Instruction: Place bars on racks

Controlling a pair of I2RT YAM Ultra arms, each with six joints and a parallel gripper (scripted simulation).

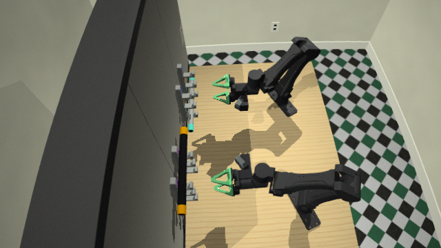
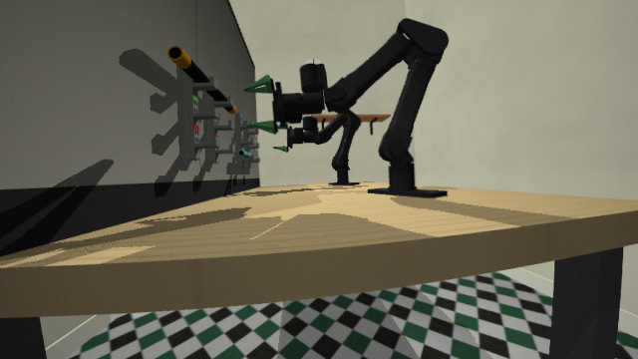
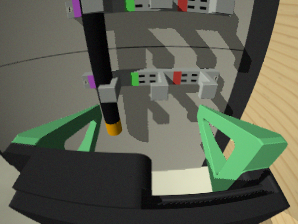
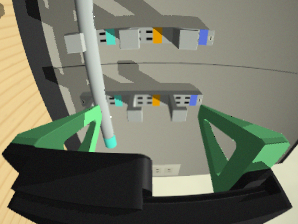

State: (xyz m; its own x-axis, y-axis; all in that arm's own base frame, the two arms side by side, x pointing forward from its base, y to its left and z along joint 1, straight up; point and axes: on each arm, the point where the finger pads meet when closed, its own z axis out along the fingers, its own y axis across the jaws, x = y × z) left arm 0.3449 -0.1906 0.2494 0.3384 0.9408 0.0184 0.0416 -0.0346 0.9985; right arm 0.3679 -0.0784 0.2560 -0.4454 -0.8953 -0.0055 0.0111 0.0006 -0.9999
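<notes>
Grey metal forms the left rack (image 1: 173, 182) (image 2: 185, 120) (image 3: 212, 77), hung on the wall beyond the front edge of the worktop (image 1: 275, 213) (image 2: 299, 279) (image 3: 277, 75) (image 4: 10, 100), with purple labels at its top pair of arms, green at the middle pair and red at the lowest. The black bar (image 1: 182, 169) (image 2: 199, 75) (image 3: 97, 50) with orange ends lies across the top, purple-labelled pair, so its ends do not match those labels. Before this rack, above the worktop, hangs the left claw (image 1: 213, 183) (image 2: 246, 108) (image 3: 149, 110), fully open with nothing held, its fingers apart from the bar. Toward the worktop's right edge, also beyond the front edge, is the right rack (image 1: 178, 98) (image 2: 237, 122) (image 4: 145, 93), labelled blue at the top, orange in the middle and turquoise at the bottom. The silver bar (image 1: 191, 118) (image 2: 244, 153) (image 4: 92, 65) with turquoise ends lies at this rack's lowest, turquoise-labelled pair, matching in colour. The right claw (image 1: 213, 90) (image 2: 275, 138) (image 4: 149, 110) faces that rack above the worktop, likewise spread to its full width and empty.
</notes>
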